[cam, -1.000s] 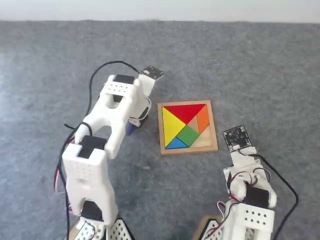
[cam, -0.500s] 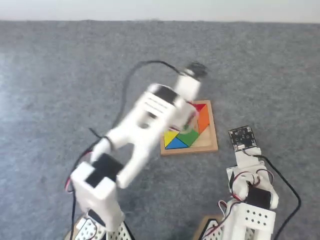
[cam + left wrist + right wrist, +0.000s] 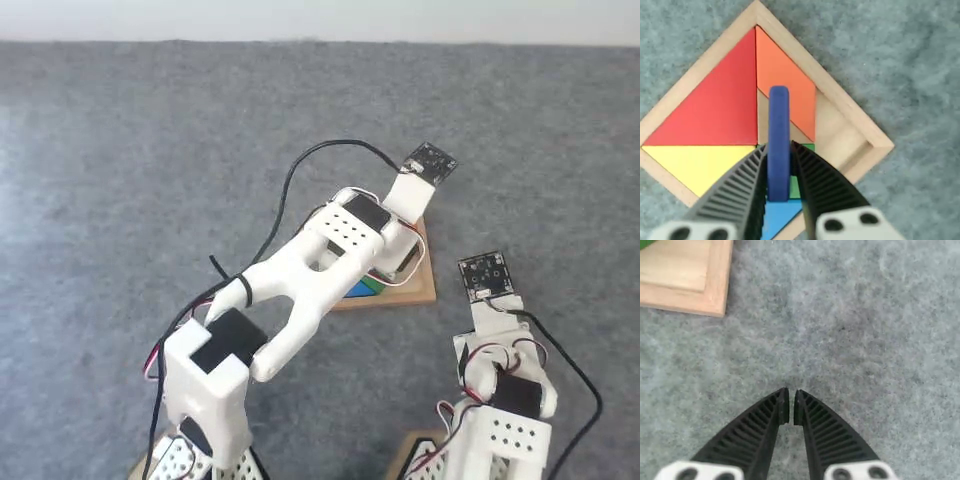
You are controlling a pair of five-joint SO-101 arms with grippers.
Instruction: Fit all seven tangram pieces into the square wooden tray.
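The left gripper (image 3: 778, 152) hangs over the square wooden tray (image 3: 840, 100), jaws clamped on a dark blue flat tangram piece (image 3: 779, 117). The piece is held on edge above the tray's middle, near the bare wooden gap (image 3: 840, 135) at one corner. Seated in the tray are a large red triangle (image 3: 715, 100), an orange parallelogram (image 3: 785, 80), a yellow triangle (image 3: 700, 162), a green piece (image 3: 796, 187) and a light blue triangle (image 3: 780, 215). The right gripper (image 3: 791, 407) sits over the grey carpet (image 3: 865, 315) near a tray corner, jaws all but closed on nothing.
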